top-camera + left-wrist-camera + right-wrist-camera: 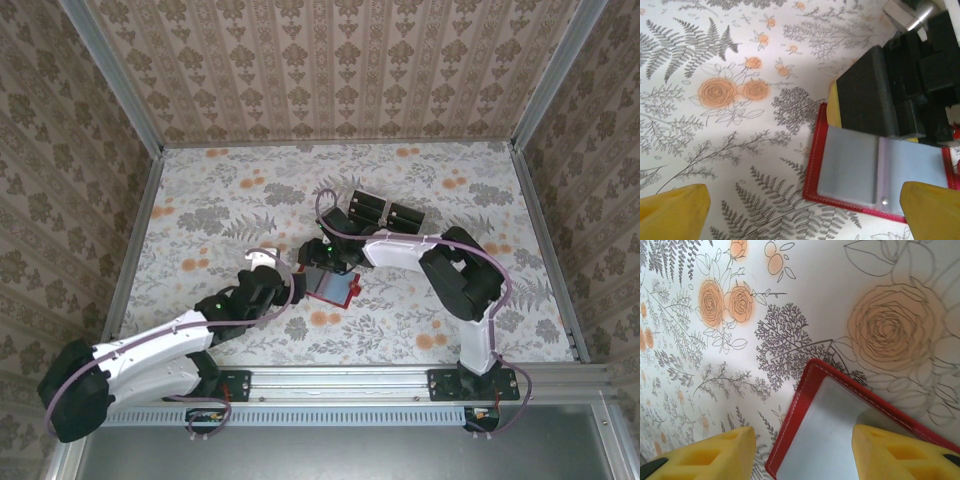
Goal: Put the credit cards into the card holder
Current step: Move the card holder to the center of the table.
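Floral tabletop (400, 190) | red card holder (850, 165) open, clear sleeves | left jaws apart | right jaws apart

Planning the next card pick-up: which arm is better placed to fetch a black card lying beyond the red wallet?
Right. The right gripper is at the card holder's far edge, close to the credit cards; the left gripper sits just off the holder's left side.
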Tool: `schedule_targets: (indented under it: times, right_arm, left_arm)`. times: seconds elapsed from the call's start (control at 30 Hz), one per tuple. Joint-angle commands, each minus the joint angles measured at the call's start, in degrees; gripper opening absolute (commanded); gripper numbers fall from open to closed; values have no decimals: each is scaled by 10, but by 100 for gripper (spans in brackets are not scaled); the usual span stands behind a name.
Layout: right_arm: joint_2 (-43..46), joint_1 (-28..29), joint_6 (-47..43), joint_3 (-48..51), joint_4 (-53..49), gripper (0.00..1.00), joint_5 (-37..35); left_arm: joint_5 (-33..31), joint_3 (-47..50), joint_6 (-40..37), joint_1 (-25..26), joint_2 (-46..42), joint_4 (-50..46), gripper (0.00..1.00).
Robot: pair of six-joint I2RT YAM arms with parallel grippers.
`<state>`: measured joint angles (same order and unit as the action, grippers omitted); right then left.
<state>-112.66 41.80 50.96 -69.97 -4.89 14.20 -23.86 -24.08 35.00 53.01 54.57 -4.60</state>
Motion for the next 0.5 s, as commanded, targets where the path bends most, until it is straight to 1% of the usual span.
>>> schedule_targets:
  times: [0.0,0.23,0.47]
  right_arm:
    - [0,6,-12,-23,-20,54,15]
    - [73,15,-21,24,-16,55,-2]
    - [81,20,-27,71,-11,55,3]
  left_arm:
    - [-5,10,15,-10,-10,-27,100]
    - [8,5,7,-31,-10,-33,100]
    - [14,-7,-2,-39,7,-34,100]
